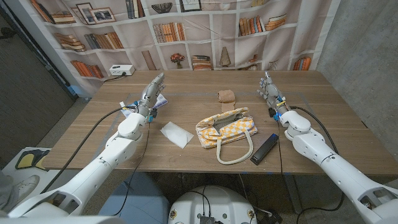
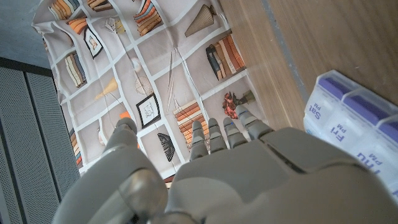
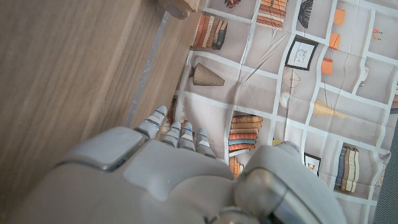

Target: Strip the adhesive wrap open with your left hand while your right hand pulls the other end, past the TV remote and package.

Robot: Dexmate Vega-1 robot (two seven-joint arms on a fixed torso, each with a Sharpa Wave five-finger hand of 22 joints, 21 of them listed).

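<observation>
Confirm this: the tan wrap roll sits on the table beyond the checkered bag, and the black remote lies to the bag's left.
Wrong on one point. In the head view the black remote lies to the right of the checkered bag, on the robot's right. The tan wrap roll does sit beyond the bag.

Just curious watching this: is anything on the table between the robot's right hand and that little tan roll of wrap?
No. In the head view, bare wood separates the right hand from the tan roll of wrap.
</observation>
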